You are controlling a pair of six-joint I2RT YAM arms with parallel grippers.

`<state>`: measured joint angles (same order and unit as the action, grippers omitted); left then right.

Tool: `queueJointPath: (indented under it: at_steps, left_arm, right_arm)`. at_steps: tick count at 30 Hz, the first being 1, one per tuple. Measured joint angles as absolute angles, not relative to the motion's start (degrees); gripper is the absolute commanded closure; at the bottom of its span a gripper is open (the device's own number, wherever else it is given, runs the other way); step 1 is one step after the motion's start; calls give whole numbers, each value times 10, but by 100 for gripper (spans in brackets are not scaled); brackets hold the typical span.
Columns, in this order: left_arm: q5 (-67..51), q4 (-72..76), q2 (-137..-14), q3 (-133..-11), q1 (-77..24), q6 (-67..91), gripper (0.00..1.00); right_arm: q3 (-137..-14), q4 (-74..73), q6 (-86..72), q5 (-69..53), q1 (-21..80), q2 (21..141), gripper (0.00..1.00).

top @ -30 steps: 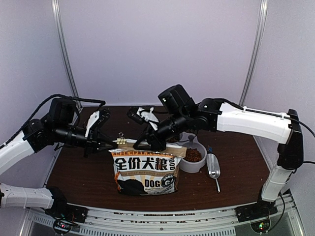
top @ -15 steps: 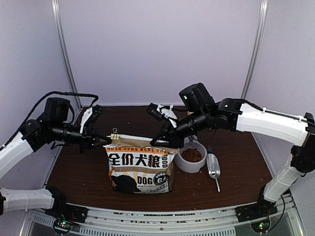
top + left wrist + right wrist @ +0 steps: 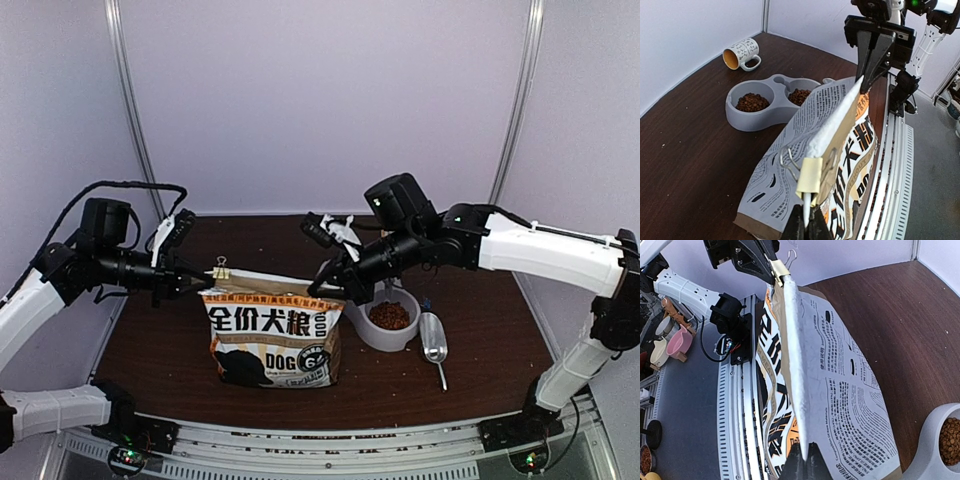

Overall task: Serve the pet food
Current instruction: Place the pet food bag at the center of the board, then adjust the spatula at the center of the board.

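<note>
The left gripper (image 3: 805,227), at the bottom middle of its wrist view, is closed tight on one end of the folded top of the bag (image 3: 805,120), just beside a pale clip. The right gripper (image 3: 807,461), at the bottom of its own view, is also closed, and it holds the other end of the same top edge. Between the two the bag stands upright on the table (image 3: 685,150), a little left of centre in the top view.

The pet food (image 3: 752,102) lies in both hollows of the grey bowl (image 3: 747,120), which is just beside the bag. A scoop (image 3: 434,340) lies to the right of the bowl, and a mug (image 3: 741,52) lies on its side in the upper left of the left wrist view.

As the bowl has food and the bag is clipped, the serving seems done and the step looks like putting the bag in place. The next move probably calls for setting it steady before either grip lets go, so that it does not tip onto the bowl.
</note>
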<state>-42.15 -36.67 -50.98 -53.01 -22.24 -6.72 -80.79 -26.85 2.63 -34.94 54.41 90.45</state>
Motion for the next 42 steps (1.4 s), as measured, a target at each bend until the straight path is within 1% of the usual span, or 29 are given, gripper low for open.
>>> queueJointPath:
  at_steps: [4, 11, 12, 13, 14, 15, 17, 19, 21, 22, 24, 28, 30, 31, 35, 37, 39, 42]
  left_arm:
    - [-398, -370, -526, -543, -215, -70, 100]
    - [-350, -356, -573, -569, -206, -72, 100]
    - [-343, -350, -579, -571, -205, -71, 100]
    - [-340, -343, -584, -572, -204, -71, 100]
    - [-336, -339, -588, -573, -203, -70, 95]
    - [-333, -333, -593, -575, -203, -68, 87]
    - [-326, -317, -599, -575, -203, -62, 70]
    - [-316, -288, -600, -578, -199, -52, 51]
    - [-304, -245, -598, -590, -191, -35, 37]
    - [-297, -225, -595, -596, -188, -28, 32]
    - [-284, -192, -583, -600, -186, -10, 25]
    - [-255, -176, -552, -600, -186, 18, 15]
    - [-227, -178, -536, -599, -186, 36, 13]
    - [-185, -188, -528, -605, -185, 59, 14]
    - [-127, -235, -547, -636, -164, 80, 13]
    - [-104, -249, -547, -635, -152, 86, 12]
    - [-87, -251, -543, -629, -141, 90, 12]
    - [-74, -251, -533, -614, -133, 91, 12]
  right_arm:
    - [-811, -262, -6, -311, 571, 905, 100]
    - [-811, -230, -107, -225, 625, 908, 100]
    - [-811, -225, -119, -211, 632, 910, 97]
    - [-811, -220, -128, -200, 638, 912, 90]
    - [-811, -214, -135, -189, 643, 914, 79]
    - [-811, -211, -142, -177, 646, 914, 68]
    - [-813, -206, -152, -167, 648, 914, 51]
    - [-814, -203, -149, -154, 648, 906, 41]
    - [-809, -201, -149, -143, 645, 887, 36]
    - [-799, -197, -149, -137, 641, 869, 34]
    - [-768, -192, -151, -126, 623, 821, 33]
    - [-668, -180, -164, -98, 547, 703, 31]
    - [-611, -178, -175, -82, 497, 657, 31]
    - [-545, -197, -196, -57, 437, 625, 32]
    - [-443, -203, -221, -55, 345, 608, 40]
    - [-400, -209, -233, -47, 306, 612, 42]
    - [-369, -216, -243, -46, 291, 627, 45]
    - [-352, -215, -251, -48, 289, 651, 54]
